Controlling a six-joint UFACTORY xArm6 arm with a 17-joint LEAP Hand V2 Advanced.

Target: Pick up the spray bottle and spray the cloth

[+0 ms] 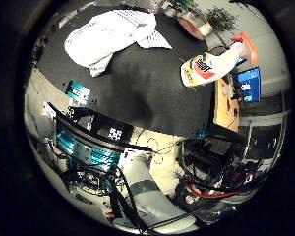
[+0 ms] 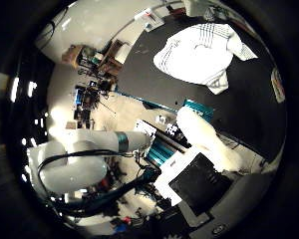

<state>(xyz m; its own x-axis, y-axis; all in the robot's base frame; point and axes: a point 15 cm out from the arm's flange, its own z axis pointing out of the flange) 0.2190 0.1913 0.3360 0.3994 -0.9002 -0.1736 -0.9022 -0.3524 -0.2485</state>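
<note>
Presently held well above a black table point(image 1: 152, 93), nothing grasped or touched: white-and-black robot hand point(image 2: 209, 139), one pale finger reaching out straight, remaining fingers out of sight, so degree of opening impossible to tell.

Standing upright on the matte dark tabletop near one edge: white plastic spray bottle point(image 1: 209, 66) with colourful label and orange trigger head. Well apart from it on the same surface: crumpled white cloth point(image 1: 110, 34) with thin dark stripes, soft and folded over itself. Along the table's far edge: potted green plants point(image 1: 211, 19) beside a terracotta-coloured bowl.
</note>
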